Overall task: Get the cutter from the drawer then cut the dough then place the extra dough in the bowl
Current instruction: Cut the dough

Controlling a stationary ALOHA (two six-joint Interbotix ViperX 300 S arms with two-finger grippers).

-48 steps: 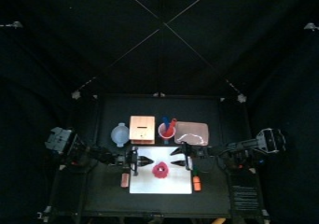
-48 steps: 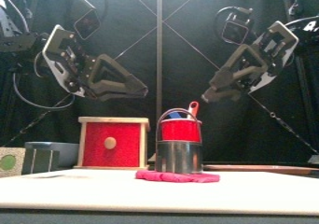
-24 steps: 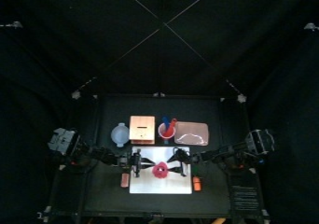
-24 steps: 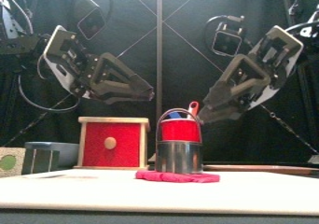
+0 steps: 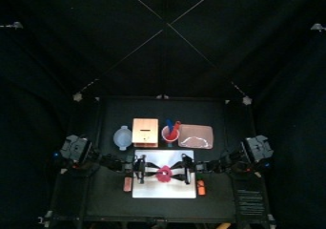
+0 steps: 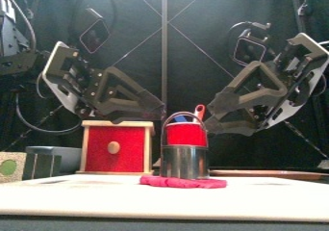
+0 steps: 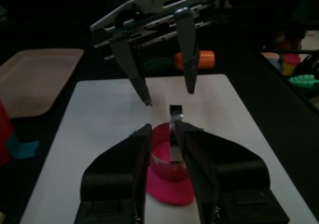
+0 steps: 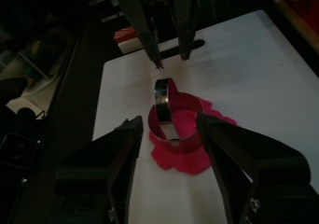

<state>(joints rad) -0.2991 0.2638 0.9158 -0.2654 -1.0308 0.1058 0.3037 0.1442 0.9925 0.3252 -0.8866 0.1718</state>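
White cutting board (image 5: 166, 189), cutter (image 6: 187, 162) on dough (image 6: 180, 183), well inside edges

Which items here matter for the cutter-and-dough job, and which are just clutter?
Job:
cutter, standing on the dough
dough
white cutting board
bowl

Lying about:
wooden box
red cup
pink tray
orange toy
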